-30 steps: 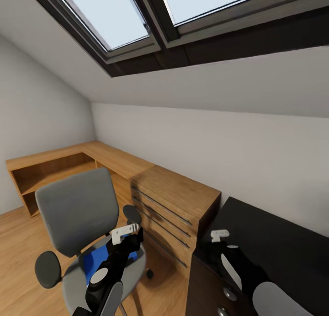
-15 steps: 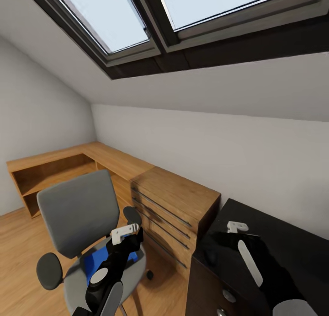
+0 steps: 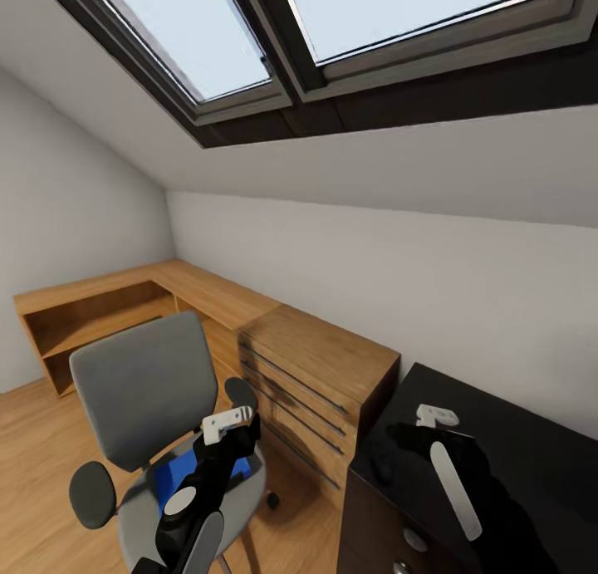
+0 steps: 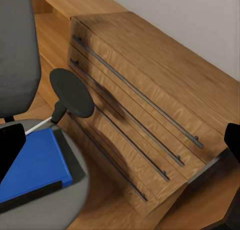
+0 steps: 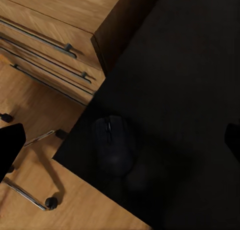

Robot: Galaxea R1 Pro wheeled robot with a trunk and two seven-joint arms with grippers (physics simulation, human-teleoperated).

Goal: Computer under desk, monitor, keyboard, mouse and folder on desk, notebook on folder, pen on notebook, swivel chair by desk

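The grey swivel chair [image 3: 141,387] stands on the wood floor, off to the left of the desk [image 3: 531,449]. The blue folder [image 3: 173,473] lies flat on its seat, and the left wrist view shows the folder [image 4: 30,165] beside a black armrest [image 4: 72,92]. My left gripper [image 3: 242,435] hangs open over the seat's right side, past the folder's edge, holding nothing. A black mouse [image 5: 114,146] rests near the corner of the black desk top [image 5: 190,65]. My right gripper [image 3: 400,437] hovers open above the mouse [image 3: 382,466].
A light wood cabinet [image 3: 320,362] with bar handles sits between chair and desk, joined to a low wooden shelf unit [image 3: 91,308] along the walls. The chair's chrome base [image 5: 30,195] lies close to the desk corner. A sloped ceiling with skylights [image 3: 249,42] hangs overhead.
My right arm has swung to the right and farther over the desk top, uncovering the desk's near corner. The left arm, chair and folder have stayed put.
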